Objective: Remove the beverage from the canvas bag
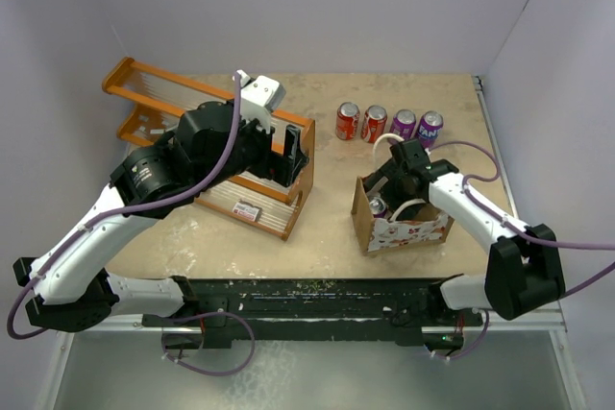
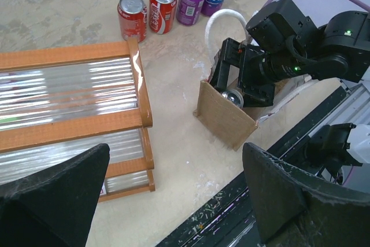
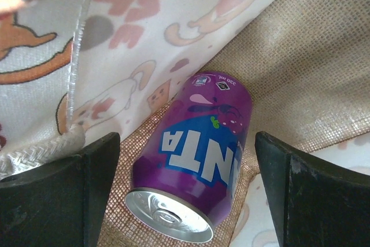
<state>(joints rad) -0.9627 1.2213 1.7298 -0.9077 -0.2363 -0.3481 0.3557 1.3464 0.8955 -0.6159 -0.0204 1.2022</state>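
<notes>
Now the right gripper point(image 3: 188, 172), jaws spread, hangs inside the bag point(image 3: 289, 67) astride the purple can point(image 3: 202, 137) lying on its floor, poised to grip it, while the left gripper point(image 2: 176, 160), jaws likewise parted, hovers over the rack point(image 2: 69, 114).

Canvas bag point(image 1: 408, 233): mouth open upward. Purple can point(image 3: 196, 154) lies tilted inside, printed panel close alongside, white handle point(image 3: 40, 146) at the rim. Right gripper point(image 3: 185, 195) jaws spread, gap either side of the can. Row of cans point(image 1: 374, 124) stands apart behind the bag.

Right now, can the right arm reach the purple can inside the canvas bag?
Probably yes: the right gripper hangs at the open top of the canvas bag, jaws open astride the purple can, nothing between.
</notes>
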